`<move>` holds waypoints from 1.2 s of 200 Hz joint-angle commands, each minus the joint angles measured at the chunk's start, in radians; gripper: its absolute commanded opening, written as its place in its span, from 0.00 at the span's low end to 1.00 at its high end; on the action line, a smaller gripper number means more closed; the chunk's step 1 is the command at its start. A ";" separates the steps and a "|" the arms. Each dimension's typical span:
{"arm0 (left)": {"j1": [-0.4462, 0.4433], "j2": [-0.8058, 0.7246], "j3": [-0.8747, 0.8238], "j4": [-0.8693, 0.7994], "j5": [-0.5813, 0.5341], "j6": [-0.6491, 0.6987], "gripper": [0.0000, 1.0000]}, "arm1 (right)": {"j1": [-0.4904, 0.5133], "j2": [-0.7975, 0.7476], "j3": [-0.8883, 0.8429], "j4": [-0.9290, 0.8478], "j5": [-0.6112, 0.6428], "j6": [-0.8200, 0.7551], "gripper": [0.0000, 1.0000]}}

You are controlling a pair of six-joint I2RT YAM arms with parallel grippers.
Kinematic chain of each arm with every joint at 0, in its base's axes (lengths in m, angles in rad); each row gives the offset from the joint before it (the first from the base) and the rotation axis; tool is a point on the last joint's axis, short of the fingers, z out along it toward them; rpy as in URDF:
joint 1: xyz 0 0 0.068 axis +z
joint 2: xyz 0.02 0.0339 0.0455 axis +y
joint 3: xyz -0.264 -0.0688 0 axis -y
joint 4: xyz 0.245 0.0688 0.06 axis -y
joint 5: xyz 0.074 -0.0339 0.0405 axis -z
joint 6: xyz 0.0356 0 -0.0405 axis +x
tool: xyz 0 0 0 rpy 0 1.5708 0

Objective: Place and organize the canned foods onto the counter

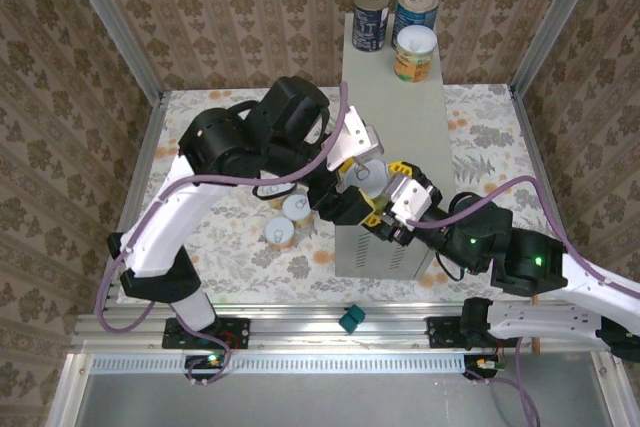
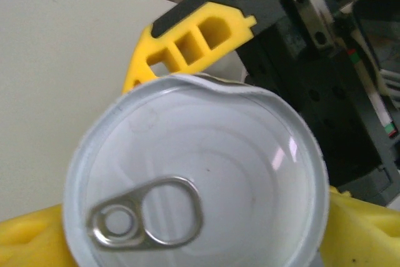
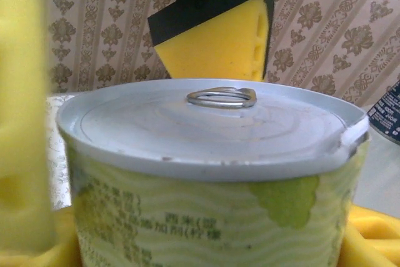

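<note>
Floral floor (image 1: 235,247): Three loose cans (image 1: 298,209) sit side by side, white lids up, near the foot of the counter's left wall and partly under the left arm.

Left pincer (image 2: 187,242): Its yellow fingers (image 2: 365,229) flank the lid on either side. It cannot be told whether they are pressing on the can.

White-lidded can (image 1: 372,175): Pull-tab up, it is over the near half of the counter (image 1: 395,117), closer to the left edge than the right, and hemmed in by both pincers.

Counter top: Bare grey surface runs open from that can to the far end. There, two blue-labelled cans (image 1: 370,19) stand along the far edge, with a yellow-labelled can (image 1: 413,54) just in front of the right-hand one.

Right pincer (image 3: 200,217): It is closed on the white-lidded can. Its arm reaches in over the counter's near right corner.
</note>
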 commanded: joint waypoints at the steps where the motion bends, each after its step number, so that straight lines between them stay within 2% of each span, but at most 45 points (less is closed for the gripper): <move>1: -0.015 -0.068 -0.043 0.067 0.030 0.006 0.95 | -0.008 -0.030 -0.006 0.119 0.019 0.054 0.63; 8: -0.014 -0.085 -0.071 0.092 0.027 0.002 1.00 | -0.009 -0.034 -0.012 0.127 0.023 0.061 0.63; 68: -0.013 -0.282 -0.433 0.407 0.021 -0.065 1.00 | -0.021 -0.086 -0.066 0.211 -0.011 0.133 0.63; 121: -0.011 -0.432 -0.720 0.776 0.017 -0.132 1.00 | -0.025 -0.113 -0.074 0.246 -0.024 0.250 0.63; 145: -0.010 -0.449 -0.777 0.885 -0.001 -0.145 1.00 | -0.025 -0.125 -0.075 0.246 -0.042 0.277 0.63; 175: -0.008 -0.451 -0.833 1.029 0.033 -0.177 1.00 | -0.025 -0.131 -0.076 0.239 -0.062 0.295 0.63; 240: 0.001 -0.393 -0.816 1.120 0.040 -0.213 1.00 | -0.025 -0.131 -0.080 0.241 -0.089 0.298 0.63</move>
